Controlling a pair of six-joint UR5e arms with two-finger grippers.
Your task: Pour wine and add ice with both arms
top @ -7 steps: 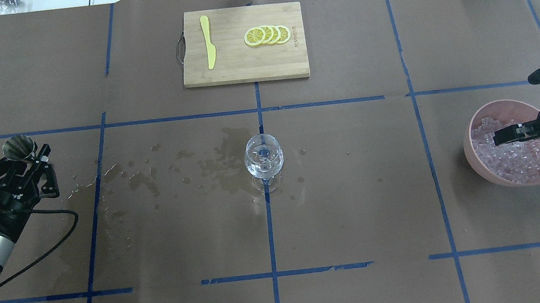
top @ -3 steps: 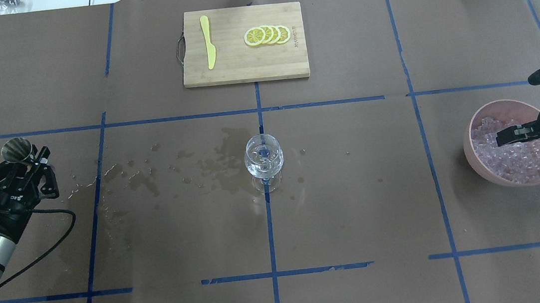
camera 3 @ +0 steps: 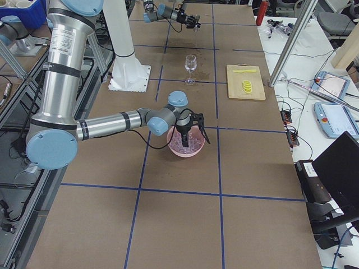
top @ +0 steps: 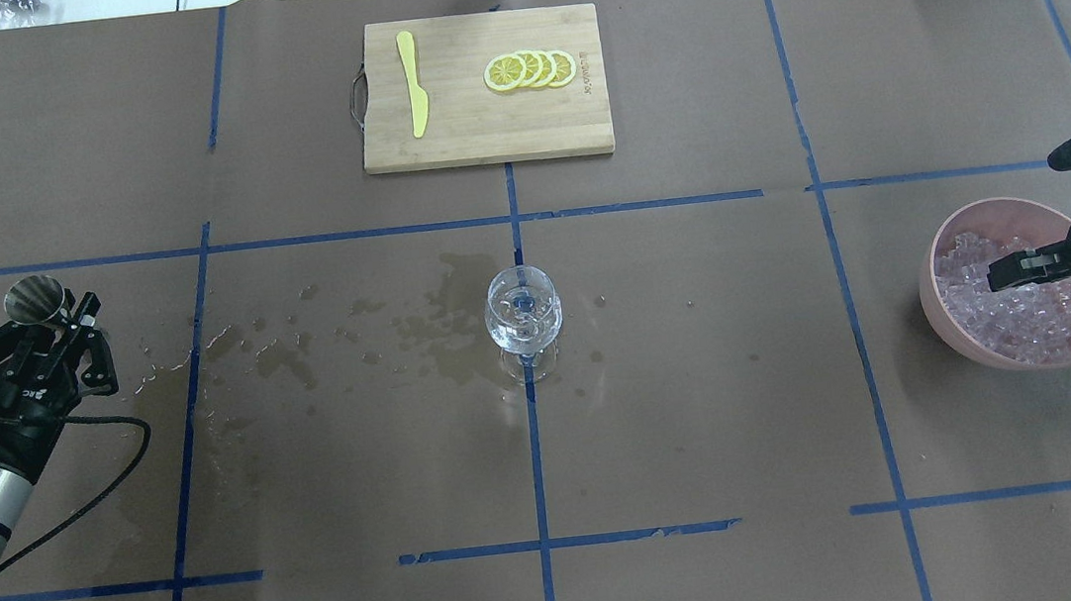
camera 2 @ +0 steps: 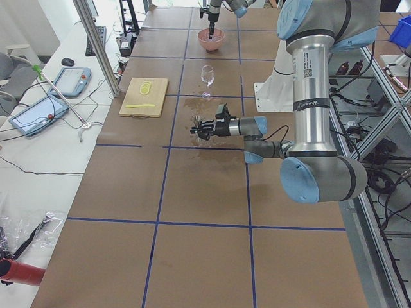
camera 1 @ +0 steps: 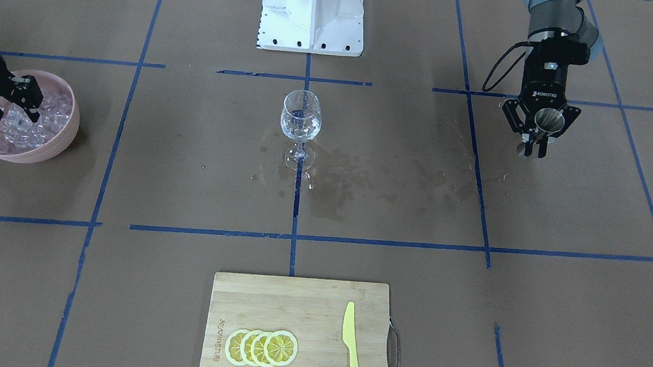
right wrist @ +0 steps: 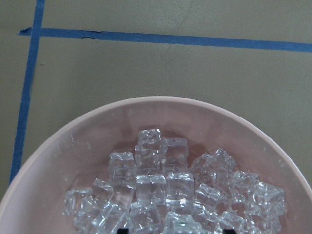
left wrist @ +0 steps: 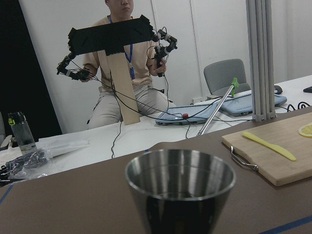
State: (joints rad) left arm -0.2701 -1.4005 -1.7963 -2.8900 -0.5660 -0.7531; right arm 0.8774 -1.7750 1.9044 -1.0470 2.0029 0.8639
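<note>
Gripping a steel cup (camera 1: 548, 121) between narrowed fingers, the left gripper (camera 1: 537, 145) sits over the brown table (camera 1: 558, 326) at the front-facing view's right. Cup mouth is up, inside not readable here. At view's left the right gripper (camera 1: 15, 108) has fingers spread wide and holds nothing. Its tips are inside the pink bowl (camera 1: 54, 145), at the ice (camera 1: 45, 120); contact cannot be told. The wine glass (camera 1: 301, 118) stands upright mid-table, well apart from both grippers; cannot tell whether it holds anything. Wet patches (camera 1: 363, 175) lie beside its foot. The cutting board (camera 1: 302, 307) carries four overlapping lemon slices (camera 1: 261, 347) and a yellow knife (camera 1: 353, 354).

Overhead: cup (top: 34, 296) far left, bowl (top: 956, 344) far right, glass (top: 523, 317) between. Ice (top: 1025, 319) covers the bowl floor, pink wall bare above it.

Exterior left: near arm's gripper lies level, cup at its tip; bowl (camera 2: 210, 43) far off, small.

Exterior right: near gripper (camera 3: 192, 139) points down into the bowl (camera 3: 174, 150), fingers splayed.

Left wrist: cup (left wrist: 180, 195) upright, inside dark, contents cannot be told.

Right wrist: bowl rim (right wrist: 73, 141) rings a heap of clear cubes (right wrist: 165, 190); black fingertips barely show at the bottom edge.
</note>
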